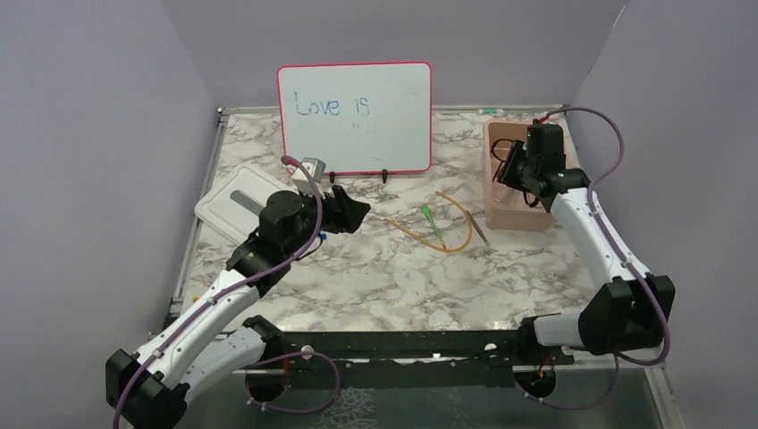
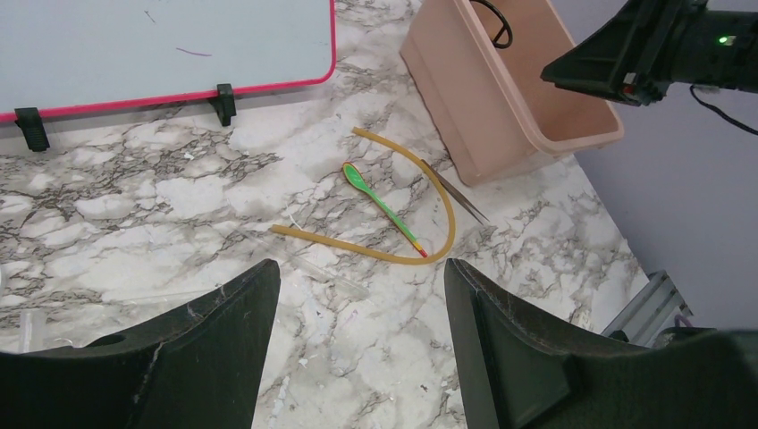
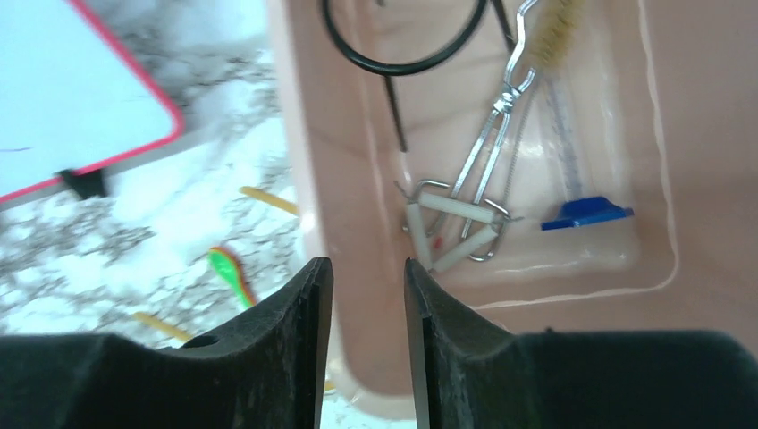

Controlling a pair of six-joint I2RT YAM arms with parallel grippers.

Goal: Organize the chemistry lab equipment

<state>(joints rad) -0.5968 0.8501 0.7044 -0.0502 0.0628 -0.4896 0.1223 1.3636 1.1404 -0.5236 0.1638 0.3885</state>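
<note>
A pink bin [image 3: 357,179] holds a black wire ring [image 3: 402,64], metal tongs [image 3: 487,134], a wire triangle with white sleeves [image 3: 456,228], a brush [image 3: 554,27] and a blue-capped clear tube [image 3: 581,213]. My right gripper [image 3: 368,268] hangs over the bin's left wall, open with nothing between its fingers. On the marble lie an amber rubber tube [image 2: 393,255], a green spoon [image 2: 380,198], thin metal forceps [image 2: 456,192] and a faint clear tube [image 2: 331,277]. My left gripper [image 2: 362,277] hovers open and empty, near the clear tube and left of the amber tube [image 1: 447,234].
The red-framed whiteboard [image 1: 354,116] stands at the back on black feet. A white rectangular lid [image 1: 237,207] lies at the left under the left arm. The pink bin [image 1: 518,192] sits at the right, near the wall. A metal rail edges the table.
</note>
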